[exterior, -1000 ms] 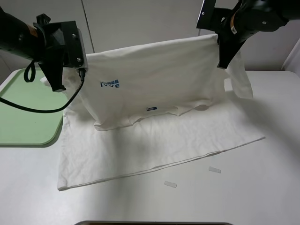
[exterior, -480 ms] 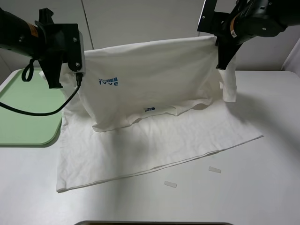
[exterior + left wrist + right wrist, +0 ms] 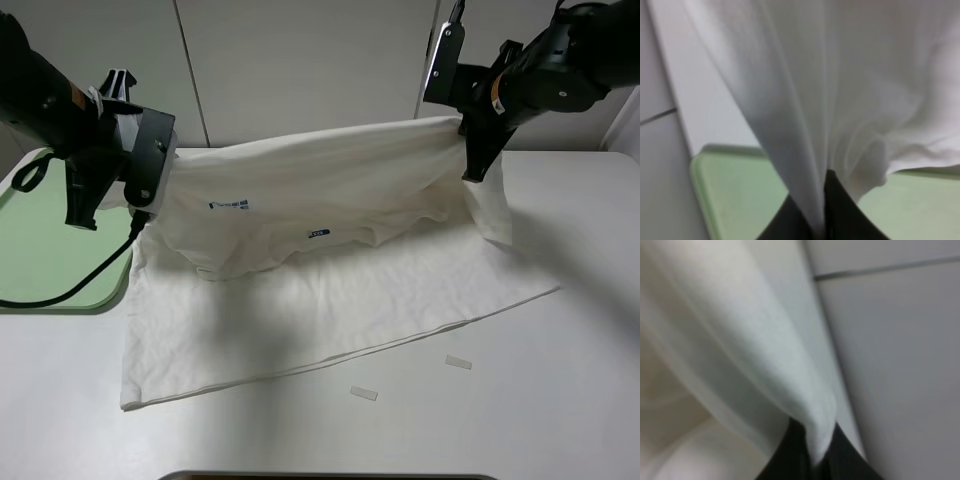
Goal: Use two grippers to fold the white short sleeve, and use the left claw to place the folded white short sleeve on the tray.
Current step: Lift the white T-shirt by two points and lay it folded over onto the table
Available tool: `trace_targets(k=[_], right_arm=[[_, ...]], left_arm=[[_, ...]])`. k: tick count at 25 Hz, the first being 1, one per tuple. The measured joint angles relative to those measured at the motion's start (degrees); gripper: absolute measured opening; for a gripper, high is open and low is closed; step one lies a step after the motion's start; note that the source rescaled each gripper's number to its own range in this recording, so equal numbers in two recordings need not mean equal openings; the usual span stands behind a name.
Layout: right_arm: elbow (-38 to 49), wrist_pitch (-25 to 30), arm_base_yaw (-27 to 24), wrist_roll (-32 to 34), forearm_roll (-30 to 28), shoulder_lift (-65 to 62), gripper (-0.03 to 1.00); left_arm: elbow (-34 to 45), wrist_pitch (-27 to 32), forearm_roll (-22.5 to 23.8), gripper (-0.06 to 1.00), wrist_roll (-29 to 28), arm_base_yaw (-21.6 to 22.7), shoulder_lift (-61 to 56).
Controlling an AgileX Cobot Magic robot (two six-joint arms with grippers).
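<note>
The white short sleeve (image 3: 330, 270) has its near half spread on the table, while its far edge is lifted and stretched between both arms. My left gripper (image 3: 145, 195) is shut on the shirt's left corner, above the tray's right edge. Pinching the right corner, my right gripper (image 3: 472, 150) is shut at the back right, and a sleeve hangs below it. In the left wrist view the dark fingers (image 3: 840, 215) clamp white cloth (image 3: 840, 90) over the pale-green tray (image 3: 735, 195). The right wrist view shows cloth (image 3: 740, 340) pinched in my right gripper (image 3: 812, 455). The tray (image 3: 40, 250) lies at the left.
Two small pale tape strips (image 3: 458, 362) (image 3: 364, 394) lie on the white table (image 3: 540, 400) in front of the shirt. A black cable (image 3: 60, 292) droops from the left arm over the tray. Grey wall panels (image 3: 300, 60) stand close behind the table.
Both grippers have come down with the shirt's held edge, so the hanging fold is lower and sags more. The left gripper also shifted left over the tray.
</note>
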Motion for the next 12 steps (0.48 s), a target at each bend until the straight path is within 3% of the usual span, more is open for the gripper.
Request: trace_targets(k=[8, 12], right_arm=[[8.63, 1.86, 0.0, -2.85, 1.89, 0.0, 0.0], [11.53, 2.45, 0.0, -2.95, 2.15, 0.0, 0.0]], left_arm=[[0.63, 9.55, -4.16, 0.0, 6.1, -6.55, 0.1], [3.47, 10.5, -4.53, 0.0, 6.31, -9.0, 0.45]])
